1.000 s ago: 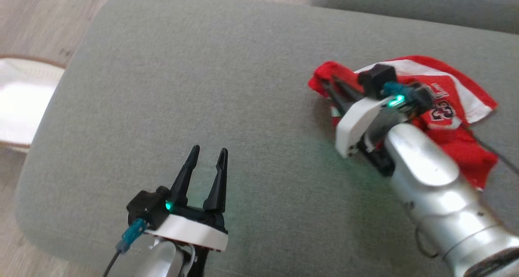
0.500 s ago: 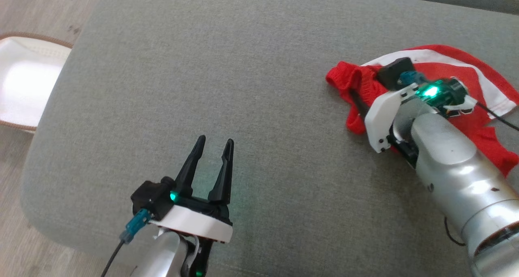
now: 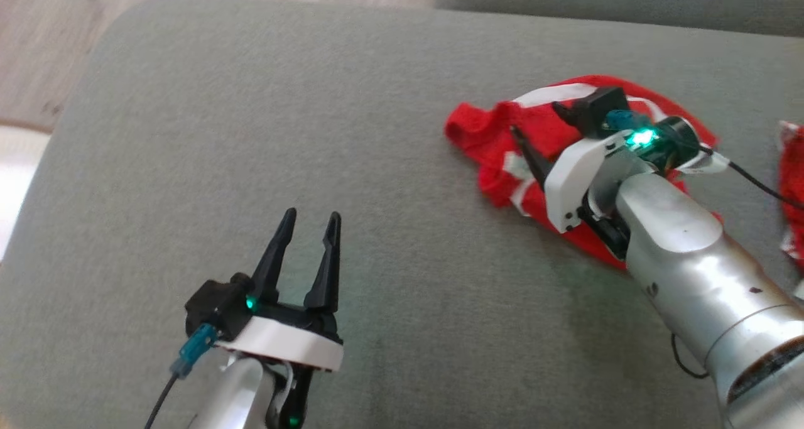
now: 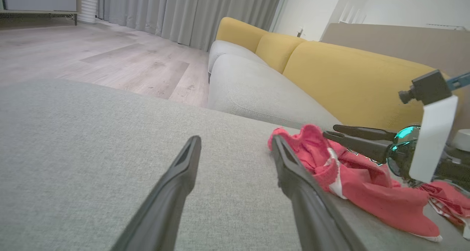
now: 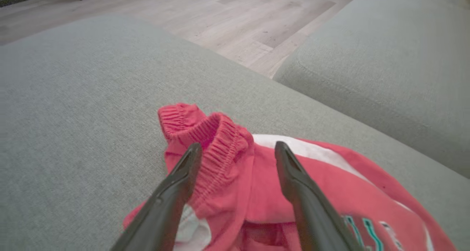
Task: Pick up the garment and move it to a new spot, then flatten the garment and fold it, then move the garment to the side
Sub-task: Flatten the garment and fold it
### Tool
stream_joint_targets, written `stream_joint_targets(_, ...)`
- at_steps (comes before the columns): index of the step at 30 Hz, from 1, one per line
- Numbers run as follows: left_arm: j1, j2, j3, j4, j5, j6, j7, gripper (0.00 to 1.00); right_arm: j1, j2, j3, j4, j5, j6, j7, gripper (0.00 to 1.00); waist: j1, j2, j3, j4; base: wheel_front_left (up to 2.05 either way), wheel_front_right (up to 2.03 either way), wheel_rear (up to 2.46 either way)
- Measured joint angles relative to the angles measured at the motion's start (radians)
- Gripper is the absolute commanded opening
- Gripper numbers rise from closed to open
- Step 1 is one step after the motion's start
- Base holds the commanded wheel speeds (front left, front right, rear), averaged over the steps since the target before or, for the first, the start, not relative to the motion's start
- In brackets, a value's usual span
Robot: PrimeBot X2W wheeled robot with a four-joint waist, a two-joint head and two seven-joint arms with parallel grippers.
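While the red garment (image 3: 487, 141) lies crumpled on the right part of the grey cushion (image 3: 282, 90), the right gripper (image 3: 534, 118) sits low over it with its two fingers spread apart, clamped on nothing. The garment's ribbed hem bunches up beside one fingertip, though contact cannot be told. Well apart from the cloth, the left gripper (image 3: 308, 218) hovers over bare cushion, its fingers likewise apart and empty. Wooden floor (image 3: 50, 39) shows beyond the cushion's edge.
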Motion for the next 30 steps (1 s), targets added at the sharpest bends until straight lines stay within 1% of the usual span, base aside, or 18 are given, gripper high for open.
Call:
stream_joint_targets(4,0.022,0.0,0.024,0.007,0.015,0.0,0.0,1.0,0.005,-0.008,0.063,-0.056,0.047,0.0,0.0,1.0,0.0,0.0,-0.036,-0.048,0.0,0.0,0.0)
stream_joint_targets(6,0.033,0.0,0.031,0.01,0.021,0.0,0.0,1.0,0.008,-0.024,0.082,-0.085,0.072,0.0,-0.004,1.0,0.0,0.0,-0.059,-0.068,0.0,0.0,0.0)
stream_joint_targets(11,0.064,0.001,0.057,0.008,0.021,0.0,0.0,1.0,0.054,-0.056,0.07,-0.138,0.13,0.0,-0.057,1.0,-0.0001,0.0,-0.109,-0.119,0.0,0.0,0.0)
stream_joint_targets(12,0.082,0.001,0.065,-0.006,0.021,0.0,0.0,1.0,0.084,-0.068,0.032,-0.148,0.147,0.0,-0.103,1.0,-0.0002,0.0,-0.127,-0.14,0.0,0.0,0.0)
stream_joint_targets(13,0.091,0.001,0.075,-0.013,0.021,0.0,0.0,1.0,0.1,-0.074,0.014,-0.155,0.147,0.0,-0.125,1.0,-0.0002,0.0,-0.134,-0.151,0.0,0.0,0.0)
stream_joint_targets(16,0.109,0.001,0.093,-0.03,0.021,0.0,0.0,1.0,0.165,-0.085,-0.063,-0.185,0.141,0.0,-0.166,1.0,-0.0002,0.0,-0.15,-0.185,0.0,0.0,0.0)
stream_joint_targets(19,0.12,0.001,0.107,-0.048,0.022,0.0,0.0,1.0,0.258,-0.086,-0.191,-0.237,0.114,0.0,-0.177,1.0,-0.0001,0.0,-0.158,-0.219,0.0,0.0,0.0)
stream_joint_targets(21,0.121,0.001,0.114,-0.058,0.024,0.0,0.0,1.0,0.34,-0.084,-0.301,-0.322,0.054,0.0,-0.177,1.0,-0.0001,0.0,-0.159,-0.24,0.0,0.0,0.0)
stream_joint_targets(23,0.122,0.001,0.116,-0.069,0.031,0.0,0.0,1.0,0.434,-0.06,-0.426,-0.409,0.004,0.0,-0.18,1.0,-0.0001,0.0,-0.159,-0.26,0.0,0.0,0.0)
stream_joint_targets(25,0.123,0.001,0.115,-0.076,0.031,0.0,0.0,1.0,0.544,-0.024,-0.527,-0.486,-0.057,0.0,-0.18,1.0,0.0,0.0,-0.158,-0.277,0.0,0.0,0.0)
stream_joint_targets(27,0.126,0.001,0.114,-0.081,0.031,0.0,0.0,1.0,0.653,0.022,-0.605,-0.544,-0.114,0.0,-0.18,1.0,-0.0001,0.0,-0.156,-0.289,0.0,0.0,0.0)
stream_joint_targets(30,0.136,0.001,0.107,-0.106,0.031,0.0,0.0,1.0,0.777,0.076,-0.682,-0.602,-0.187,0.0,-0.18,1.0,-0.0001,0.0,-0.153,-0.302,0.0,0.0,0.0)
